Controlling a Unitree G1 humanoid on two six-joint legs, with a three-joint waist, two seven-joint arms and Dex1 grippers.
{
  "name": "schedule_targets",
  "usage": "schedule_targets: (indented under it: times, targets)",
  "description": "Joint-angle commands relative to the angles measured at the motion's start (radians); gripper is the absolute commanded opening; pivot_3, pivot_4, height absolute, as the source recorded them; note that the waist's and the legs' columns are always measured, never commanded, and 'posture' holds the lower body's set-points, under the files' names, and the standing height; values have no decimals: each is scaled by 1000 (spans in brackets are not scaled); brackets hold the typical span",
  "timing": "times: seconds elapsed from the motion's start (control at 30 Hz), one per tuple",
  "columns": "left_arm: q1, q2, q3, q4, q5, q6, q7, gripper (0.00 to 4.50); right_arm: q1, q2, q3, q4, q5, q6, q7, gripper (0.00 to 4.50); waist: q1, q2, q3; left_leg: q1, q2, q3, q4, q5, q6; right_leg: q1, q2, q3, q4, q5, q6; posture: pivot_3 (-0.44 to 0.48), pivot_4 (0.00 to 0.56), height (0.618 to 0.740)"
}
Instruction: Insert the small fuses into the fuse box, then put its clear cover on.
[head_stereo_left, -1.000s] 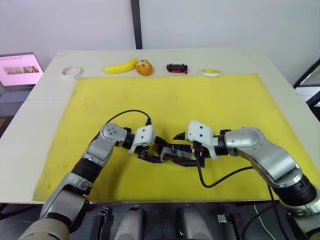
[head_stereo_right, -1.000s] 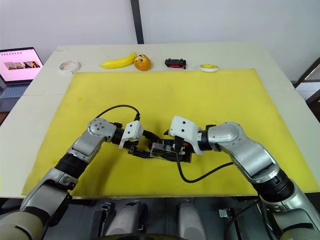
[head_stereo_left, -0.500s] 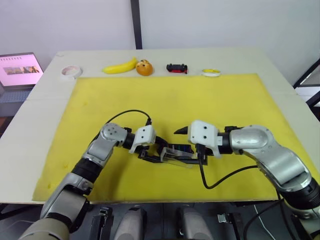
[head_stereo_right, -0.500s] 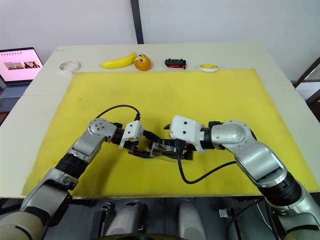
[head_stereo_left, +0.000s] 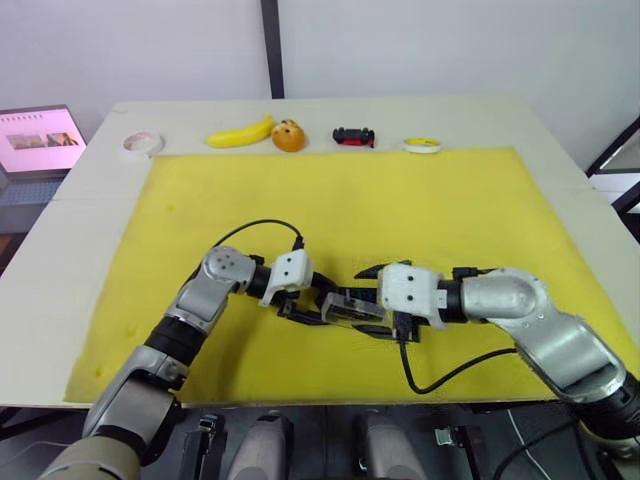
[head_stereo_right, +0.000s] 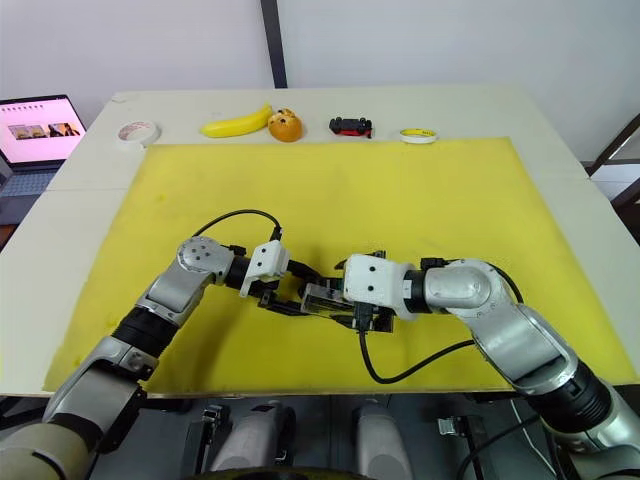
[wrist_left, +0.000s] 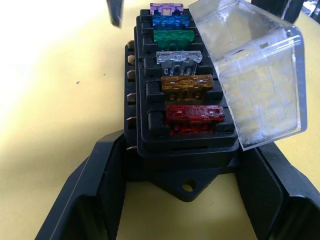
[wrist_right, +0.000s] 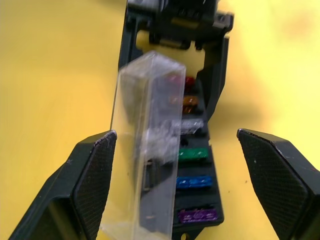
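Getting the clear cover (wrist_left: 255, 80) onto the fuse box (wrist_left: 180, 150), mid yellow mat (head_stereo_left: 420, 210), w/ six small fuses (wrist_left: 177, 60) seated in a row.
Our left gripper (head_stereo_left: 322, 305) clamps the box end between its fingers; right gripper (wrist_right: 185, 185) is spread wide, one finger touching the cover, which sits tilted, half on.

The fuse box (wrist_left: 182, 150) between my jaws looks like matt black moulded plastic, and its small fuses (wrist_left: 174, 36) are glossy, translucent coloured plastic. The clear cover (wrist_left: 255, 75) is thin, shiny see-through plastic with bright glare on it. My fingers (wrist_right: 92, 185) carry finely textured black pads, over a soft-looking matt yellow mat (head_stereo_left: 400, 200).
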Motion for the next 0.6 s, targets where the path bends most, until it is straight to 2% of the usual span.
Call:
schedule_targets:
  times: [0.03, 0.6]
  targets:
    - [0, -7, 10, -10, 4, 1, 9, 2580, 15, -25, -18, 11, -77, -74, -28, 4078, 0, 0, 0, 0, 0, 0, 0, 0, 0, 0, 0, 0, 0, 0, 0, 0, 150, 740]
    - [12, -8, 19, -42, -8, 56, 5, 2580, 173, 1, -63, 13, -314, -333, -182, 4078, -1, 0, 0, 0, 0, 0, 0, 1, -1, 0, 0, 0, 1, 0, 0, 0, 150, 740]
